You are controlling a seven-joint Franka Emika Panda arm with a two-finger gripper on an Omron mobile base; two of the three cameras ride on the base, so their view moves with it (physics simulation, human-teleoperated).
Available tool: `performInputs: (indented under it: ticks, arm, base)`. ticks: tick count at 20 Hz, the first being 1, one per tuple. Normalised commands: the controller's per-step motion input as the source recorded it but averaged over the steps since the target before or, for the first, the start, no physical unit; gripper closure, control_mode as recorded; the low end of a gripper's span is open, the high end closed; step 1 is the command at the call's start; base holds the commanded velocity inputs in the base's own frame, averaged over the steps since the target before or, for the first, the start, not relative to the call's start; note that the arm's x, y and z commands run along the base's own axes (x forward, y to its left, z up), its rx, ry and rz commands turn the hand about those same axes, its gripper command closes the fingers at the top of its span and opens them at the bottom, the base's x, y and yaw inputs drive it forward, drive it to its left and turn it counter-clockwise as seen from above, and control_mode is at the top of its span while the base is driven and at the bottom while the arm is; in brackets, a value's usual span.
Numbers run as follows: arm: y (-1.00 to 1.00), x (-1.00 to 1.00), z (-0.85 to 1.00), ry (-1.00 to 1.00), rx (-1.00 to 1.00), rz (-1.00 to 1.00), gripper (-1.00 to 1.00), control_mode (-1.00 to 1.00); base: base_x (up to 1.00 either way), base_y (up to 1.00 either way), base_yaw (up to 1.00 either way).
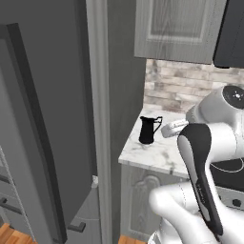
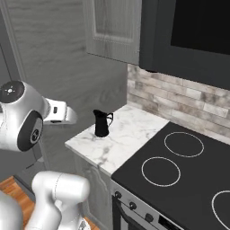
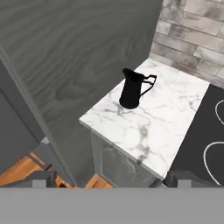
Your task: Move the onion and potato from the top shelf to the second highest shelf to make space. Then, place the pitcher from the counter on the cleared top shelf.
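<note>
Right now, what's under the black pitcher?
The pitcher stands upright on the marbled counter, beside the black stovetop. Below are grey cabinet fronts; their insides are hidden.

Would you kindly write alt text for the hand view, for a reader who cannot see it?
A black pitcher stands upright on a marbled counter, near the middle of its left edge beside a tall grey wood-grain panel. A black stovetop adjoins the counter on the right, brick backsplash behind; two dark fingers, spread wide, frame the bottom.
</note>
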Motion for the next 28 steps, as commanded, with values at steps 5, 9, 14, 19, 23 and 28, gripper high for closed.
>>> performInputs:
  ticks: [5,9,14,19,23,28]
  arm:
    - [-0.59,-0.02,-0.30,-0.19,0.05,0.15,-1.00,-1.00]
    - [-0.70,0.03,-0.14,-0.01,0.10,0.14,-1.00,-1.00]
    - [-0.23,0.21,-0.02,0.07,0.05,0.22,-1.00,-1.00]
    - [-0.01,0.25,-0.12,0.01,0.00,0.23,-1.00,-1.00]
    - [-0.04,0.22,-0.15,0.00,0.01,0.19,-1.00,-1.00]
    - [-0.11,0.25,-0.29,-0.07,0.04,0.15,-1.00,-1.00]
  base:
    - [0.00,0.00,0.00]
    - [0.00,0.00,0.00]
    - [0.00,0.00,0.00]
    - [0.00,0.00,0.00]
    - [0.00,0.00,0.00]
    - [0.00,0.00,0.00]
